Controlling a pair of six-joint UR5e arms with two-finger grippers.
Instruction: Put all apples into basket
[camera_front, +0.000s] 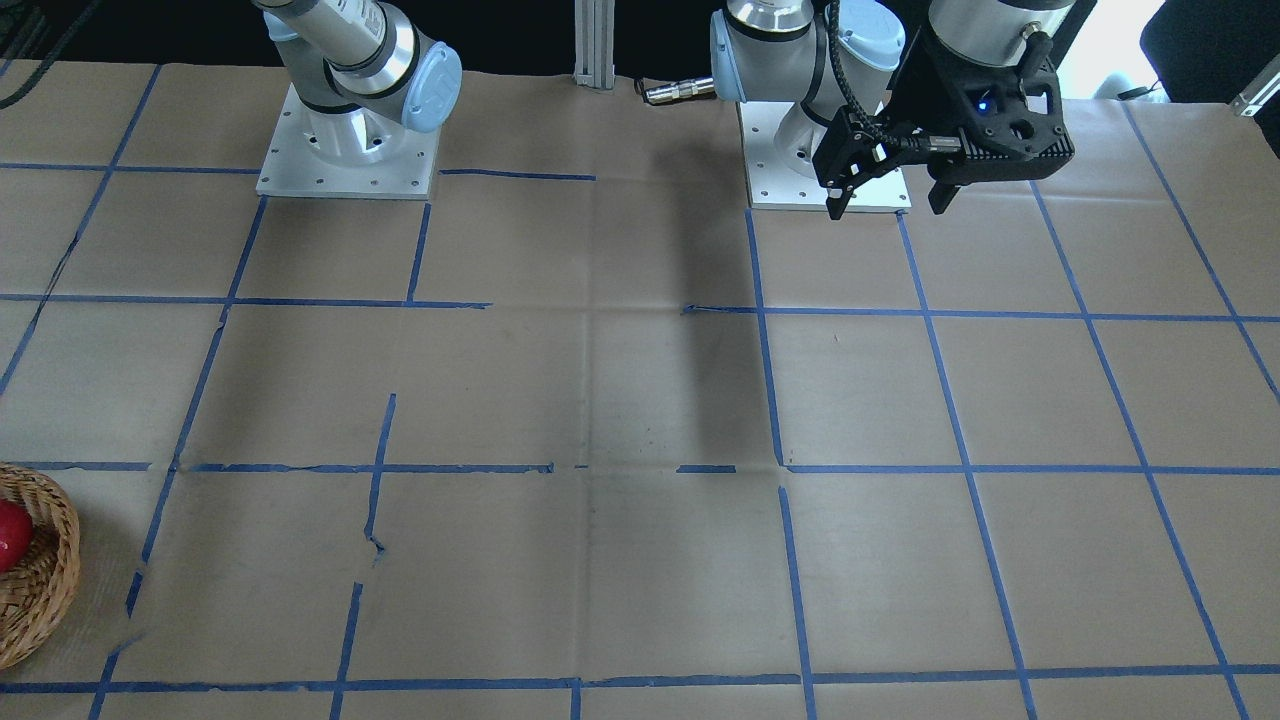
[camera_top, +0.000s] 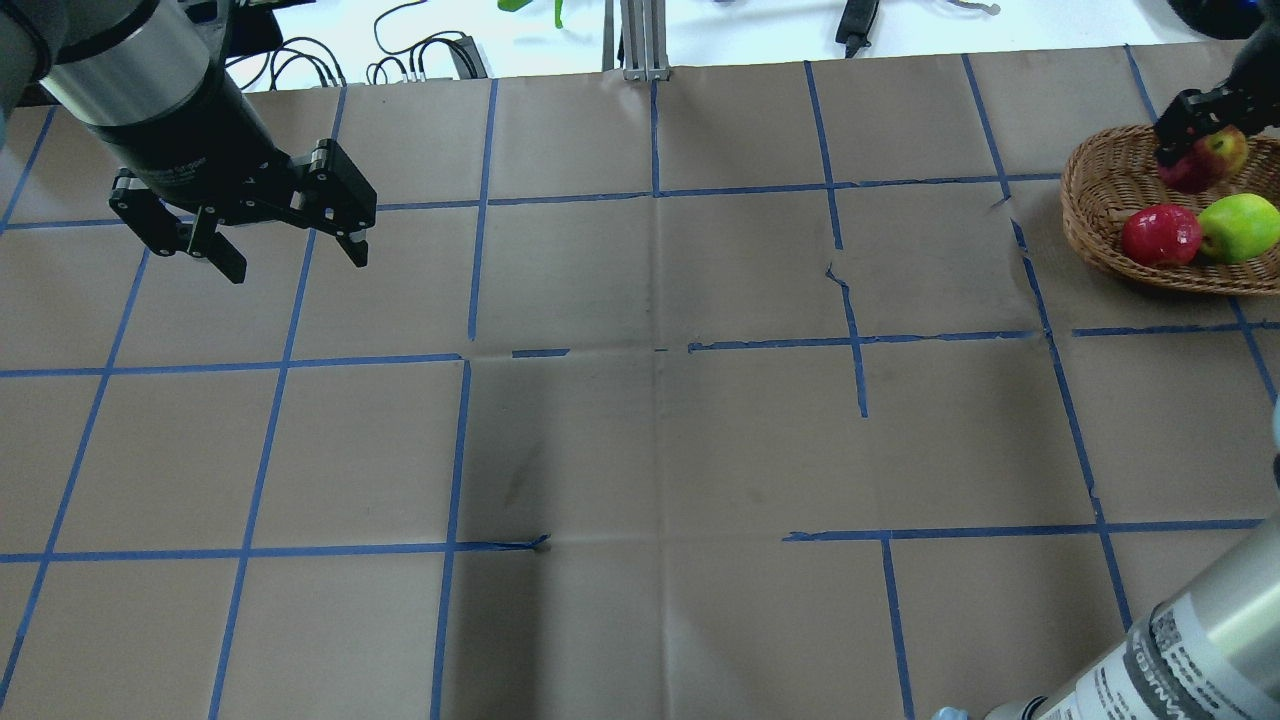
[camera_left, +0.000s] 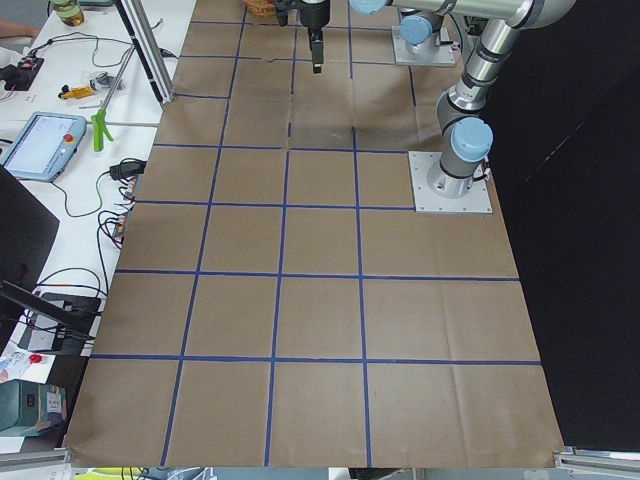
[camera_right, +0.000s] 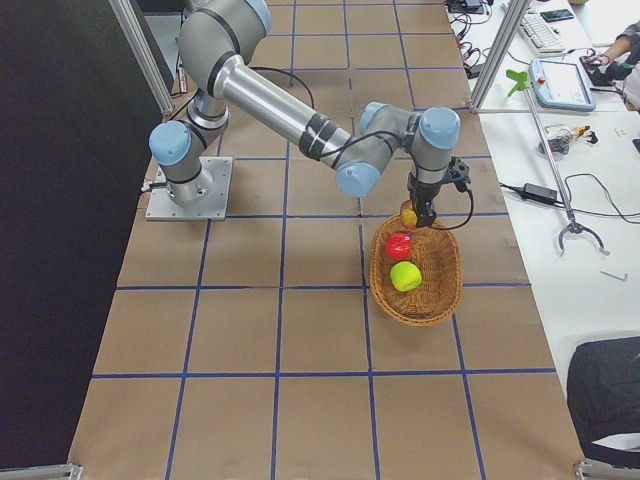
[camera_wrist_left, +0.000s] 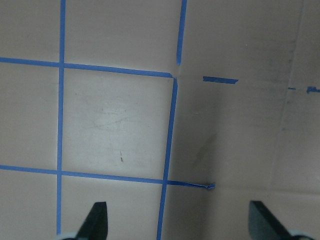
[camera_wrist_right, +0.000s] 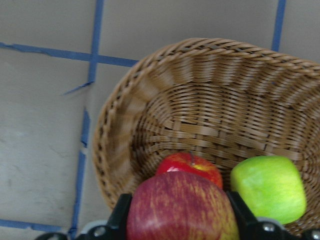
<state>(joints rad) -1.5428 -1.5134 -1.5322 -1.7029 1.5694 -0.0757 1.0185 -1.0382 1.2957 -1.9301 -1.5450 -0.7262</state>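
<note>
The round wicker basket (camera_top: 1100, 215) stands at the table's far right. A deep red apple (camera_top: 1160, 236) and a yellow-green apple (camera_top: 1240, 227) lie in it side by side. My right gripper (camera_top: 1195, 140) is shut on the red-and-yellow blotched apple (camera_top: 1210, 158) and holds it over the basket's far part. The right wrist view shows that apple (camera_wrist_right: 182, 210) between the fingers, above the basket (camera_wrist_right: 165, 100), the red apple (camera_wrist_right: 192, 165) and the green apple (camera_wrist_right: 270, 192). My left gripper (camera_top: 290, 255) is open and empty above the far left of the table.
The table is covered in brown paper with a grid of blue tape. The arm bases (camera_front: 345, 150) stand at the robot's side. A metal post (camera_top: 640, 40) stands at the far edge. The basket's rim (camera_front: 50, 570) shows at the front-facing view's left edge.
</note>
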